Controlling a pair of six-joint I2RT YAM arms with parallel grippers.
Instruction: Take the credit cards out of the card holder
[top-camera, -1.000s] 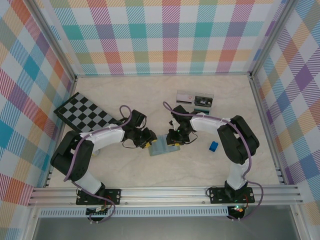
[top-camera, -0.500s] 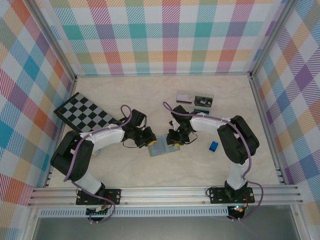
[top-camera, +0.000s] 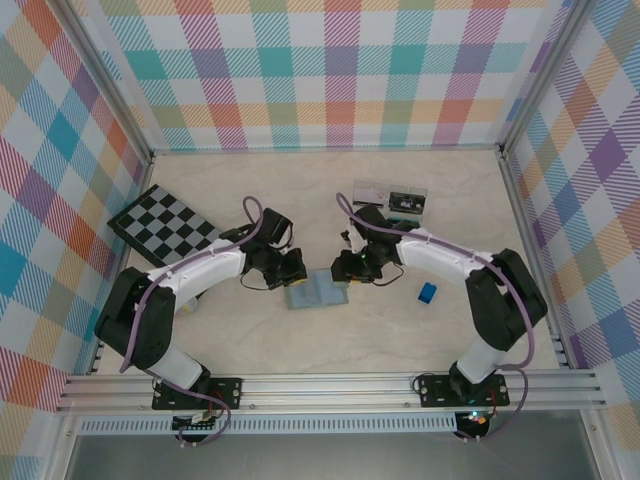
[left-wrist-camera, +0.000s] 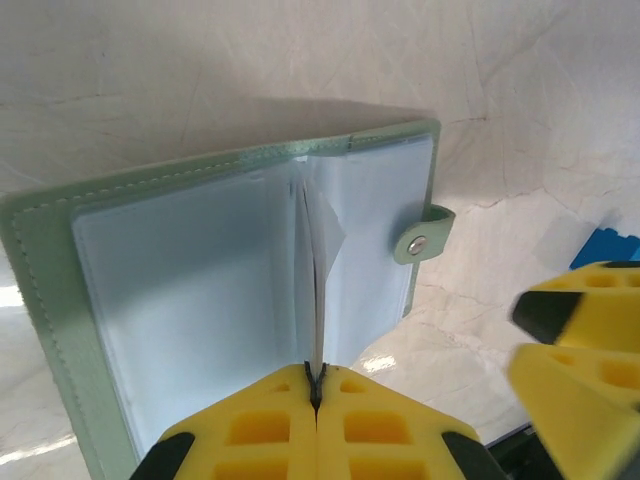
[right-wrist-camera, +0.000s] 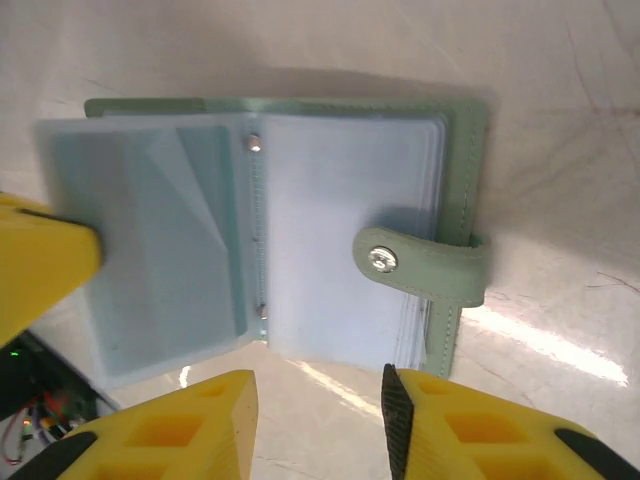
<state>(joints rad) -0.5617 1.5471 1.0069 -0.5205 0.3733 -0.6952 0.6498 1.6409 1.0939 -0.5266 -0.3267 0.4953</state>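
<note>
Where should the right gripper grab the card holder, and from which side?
Likely the green cover edge by the snap tab, approached from the side where the right gripper hovers, jaws apart. The card holder lies open and flat, that rim juts past the clear sleeves, and the left gripper pinches one sleeve.

card holder (left-wrist-camera: 180, 290) sleeves — contents unreadable | blue block (left-wrist-camera: 612, 247) — cut by right edge | clear tray (top-camera: 390, 186) contents too small

Open card holder (right-wrist-camera: 330, 250) with snap tab (right-wrist-camera: 425, 267), just above parted right gripper (right-wrist-camera: 318, 397)
</note>
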